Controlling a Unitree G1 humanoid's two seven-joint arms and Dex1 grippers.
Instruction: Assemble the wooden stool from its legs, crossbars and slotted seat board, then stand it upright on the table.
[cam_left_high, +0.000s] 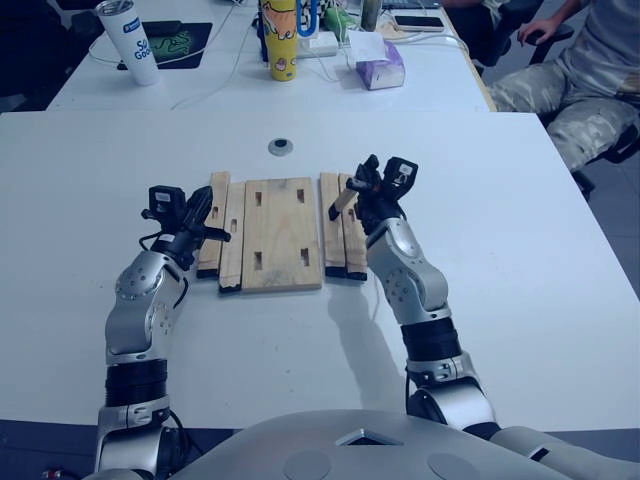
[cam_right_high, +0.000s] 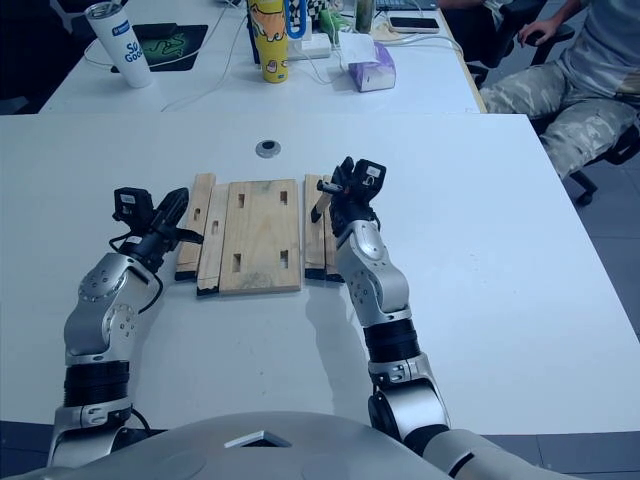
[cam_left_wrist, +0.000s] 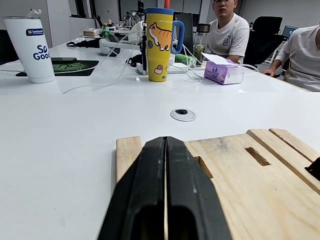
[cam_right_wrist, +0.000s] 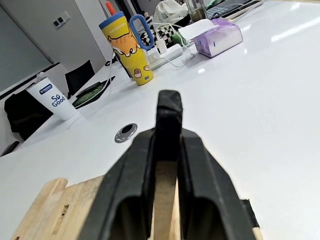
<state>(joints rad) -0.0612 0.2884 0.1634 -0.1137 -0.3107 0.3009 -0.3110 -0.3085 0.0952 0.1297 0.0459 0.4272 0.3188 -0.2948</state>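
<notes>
Right pincer (cam_left_high: 356, 185) clamps a wooden piece (cam_left_high: 344, 202) beside seat board (cam_left_high: 283, 235).

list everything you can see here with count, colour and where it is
seat board: one, pale wood with four slots, flat at mid-table
wooden slats: four, pale wood with dark ends, two lying on each side of the seat board
wooden bar: one, pale wood with a black end, held above the right-hand slats
grommet: one, silver, beyond the seat board
table: one, white
rear table: one, white, behind
white tumbler: one, rear table
yellow tumbler: one, blue handle, rear table
tissue box: one, purple, rear table
mouse pad: one, black, rear table
left gripper: black, shut, by the left-hand slats
right gripper: black, shut on the wooden bar
</notes>
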